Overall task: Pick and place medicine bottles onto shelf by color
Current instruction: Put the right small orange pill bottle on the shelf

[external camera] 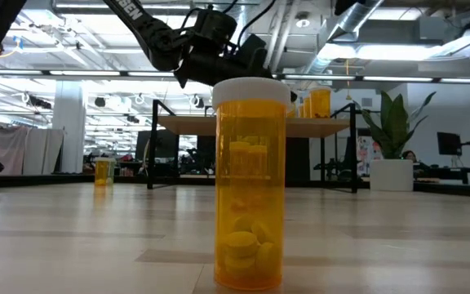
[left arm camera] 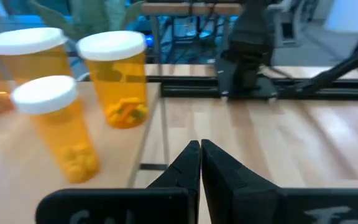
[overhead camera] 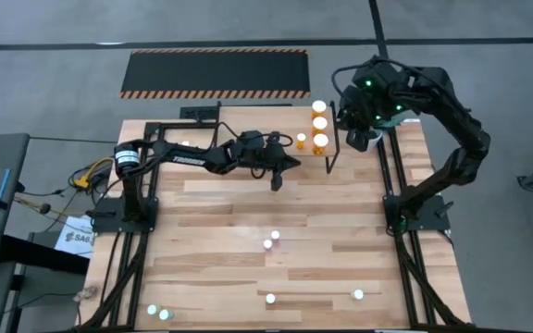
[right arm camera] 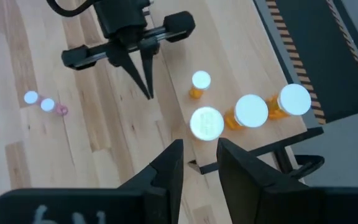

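Observation:
Three orange medicine bottles (overhead camera: 320, 123) with white caps stand in a row on the shelf (overhead camera: 340, 139) at the table's far right. A smaller orange bottle (overhead camera: 301, 141) stands on the shelf, left of the row. My left gripper (overhead camera: 294, 165) is shut on nothing, its fingers (right arm camera: 146, 87) nearly level and pointing toward the table's right, just nearer than that small bottle (left arm camera: 58, 127). My right gripper (right arm camera: 199, 163) hangs open and empty above the shelf's right side, pointing steeply down. More bottles stand upright mid-table (overhead camera: 271, 240) and along the near edge (overhead camera: 270, 299).
A large orange bottle (external camera: 250, 184) stands close in the low view. Two greenish-capped bottles (overhead camera: 157, 313) stand at the near left corner and one (overhead camera: 358, 294) at the near right. A black mat with striped edges (overhead camera: 216, 72) lies beyond the far edge. A potted plant (external camera: 392, 139) stands in the room behind.

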`<state>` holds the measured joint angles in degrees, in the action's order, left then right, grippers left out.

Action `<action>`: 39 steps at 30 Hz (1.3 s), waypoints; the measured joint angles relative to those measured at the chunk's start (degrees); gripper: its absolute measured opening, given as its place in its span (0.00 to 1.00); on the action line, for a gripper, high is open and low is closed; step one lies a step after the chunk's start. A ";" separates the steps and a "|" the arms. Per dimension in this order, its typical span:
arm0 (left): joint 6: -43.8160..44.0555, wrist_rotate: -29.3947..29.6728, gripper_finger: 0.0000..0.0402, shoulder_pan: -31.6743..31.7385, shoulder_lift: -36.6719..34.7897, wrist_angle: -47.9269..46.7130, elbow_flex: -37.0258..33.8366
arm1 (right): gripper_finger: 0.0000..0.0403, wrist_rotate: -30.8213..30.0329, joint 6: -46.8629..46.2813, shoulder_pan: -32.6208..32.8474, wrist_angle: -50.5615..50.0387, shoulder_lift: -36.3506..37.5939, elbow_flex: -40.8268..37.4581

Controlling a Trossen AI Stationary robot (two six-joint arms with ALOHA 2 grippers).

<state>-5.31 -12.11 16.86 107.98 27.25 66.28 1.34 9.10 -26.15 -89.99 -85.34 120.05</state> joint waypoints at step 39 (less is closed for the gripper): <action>-4.85 5.94 0.00 3.02 6.51 -17.09 15.54 | 0.29 0.02 -0.66 -0.07 0.00 0.28 0.00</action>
<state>-10.17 -6.17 19.88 114.50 10.15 81.82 1.37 8.45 -26.22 -90.00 -85.06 120.05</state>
